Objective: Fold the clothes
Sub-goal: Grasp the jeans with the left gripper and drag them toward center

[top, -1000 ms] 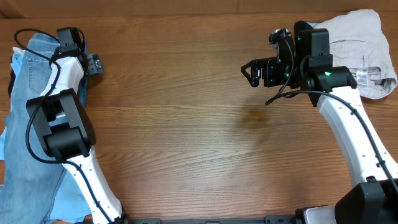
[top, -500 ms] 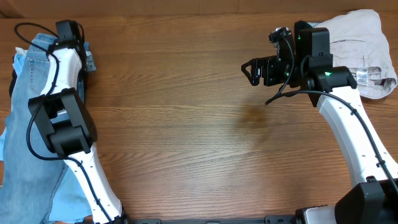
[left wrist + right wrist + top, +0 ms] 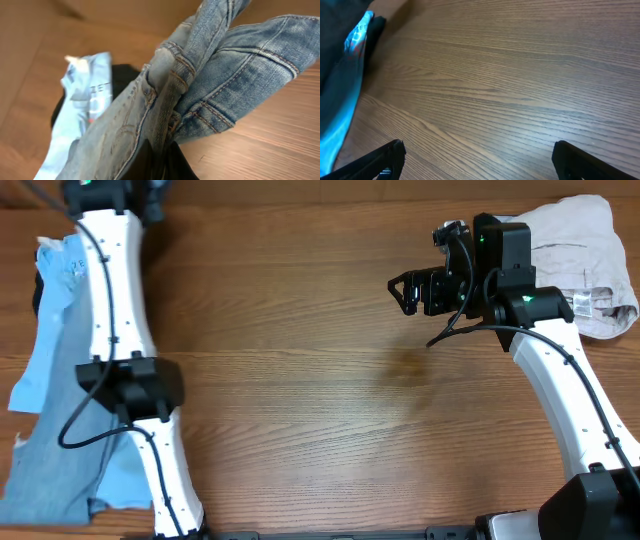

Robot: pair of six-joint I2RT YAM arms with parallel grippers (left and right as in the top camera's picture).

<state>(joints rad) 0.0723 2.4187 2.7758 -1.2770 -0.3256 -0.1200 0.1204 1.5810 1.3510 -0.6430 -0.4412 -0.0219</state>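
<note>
**Overhead view.** The left arm [image 3: 110, 290] stretches to the far-left corner of the brown wooden table [image 3: 300, 400]. The long light-blue denim jeans [image 3: 55, 420] trail down the table's left edge. Crumpled beige trousers [image 3: 580, 250] lie at the far-right corner (partly under the right arm). The right gripper [image 3: 402, 294] hovers over bare wood with its jaws apart, holding nothing.

**Left wrist view.** The left gripper [image 3: 156, 162] is clamped on a bunched, stitched fold of the jeans. Beyond the fold are a pale-blue printed T-shirt [image 3: 85, 95] and a black garment [image 3: 125, 75]. The step in hand is judged to be drawing the jeans clear of the pile for spreading. A high, slow pull toward the open centre should keep the shirt from trailing along.

**Right wrist view.** The fingers are wide apart with bare wood below. This gripper seems well placed to catch a free hem (none is within reach yet).
</note>
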